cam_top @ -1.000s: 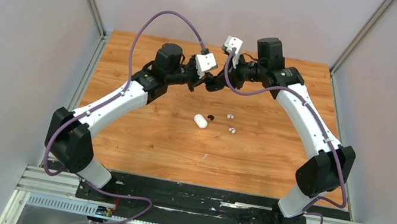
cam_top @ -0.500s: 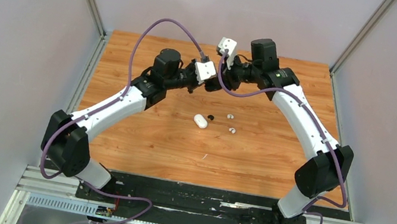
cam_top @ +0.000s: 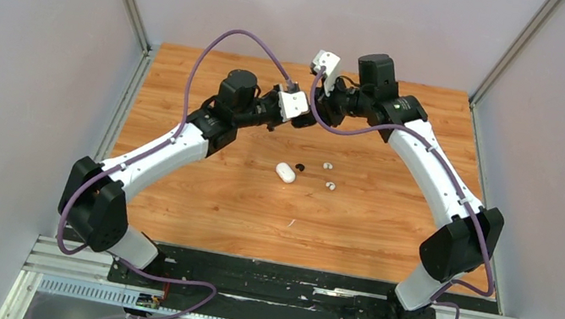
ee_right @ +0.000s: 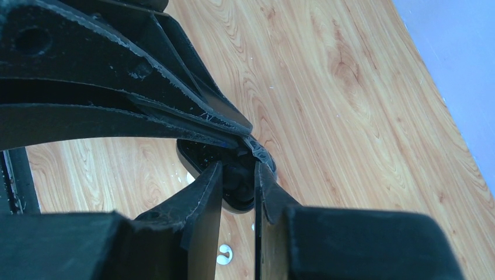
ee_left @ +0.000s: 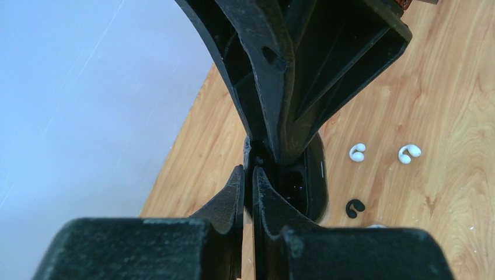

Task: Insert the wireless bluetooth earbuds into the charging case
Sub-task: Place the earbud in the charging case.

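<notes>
Our right hand (ee_right: 238,175) grasps the black case (ee_left: 312,175) aloft; our left hand (ee_left: 248,172) is clenched at its rim.

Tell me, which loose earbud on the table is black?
The black earbud lying right beside the white case; the two white earbuds sit farther right.

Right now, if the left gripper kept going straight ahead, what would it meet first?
The black case that the right gripper pinches, I think.
</notes>
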Robot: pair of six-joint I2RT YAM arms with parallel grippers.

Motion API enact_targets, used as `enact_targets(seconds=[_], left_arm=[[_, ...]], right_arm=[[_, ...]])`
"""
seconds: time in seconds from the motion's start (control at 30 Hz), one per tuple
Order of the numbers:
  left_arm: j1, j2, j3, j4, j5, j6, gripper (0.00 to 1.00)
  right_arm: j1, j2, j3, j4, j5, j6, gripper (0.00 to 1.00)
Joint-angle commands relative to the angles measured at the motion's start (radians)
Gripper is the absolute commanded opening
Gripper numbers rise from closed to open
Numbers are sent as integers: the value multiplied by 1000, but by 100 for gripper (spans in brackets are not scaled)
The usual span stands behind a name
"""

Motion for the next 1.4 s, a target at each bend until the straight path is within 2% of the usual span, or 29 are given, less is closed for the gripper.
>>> enact_targets(seconds=[0.0, 0.27, 0.3, 0.4, 0.73, 1.2, 1.37], left_arm=[[-3, -48, 0, 85, -3, 23, 0], [-3, -50, -3, 111, 15, 22, 0], [-4, -50, -4, 114, 16, 22, 0], [-3, -51, -5, 118, 11, 12, 0], [-2, -42, -2, 123, 8, -32, 0], [-2, -42, -5, 115, -2, -44, 0], [-3, -41, -3, 110, -4, -36, 0]], right_arm=[[-1, -34, -5, -13, 17, 29, 0], [-2, -14, 4, -23, 32, 28, 0], [-2, -11, 9, -23, 32, 32, 1], [1, -5, 18, -22, 36, 46, 14], [9, 16, 58, -20, 63, 104, 19], [11, 28, 88, -5, 97, 174, 37], [7, 19, 100, -7, 81, 208, 46]])
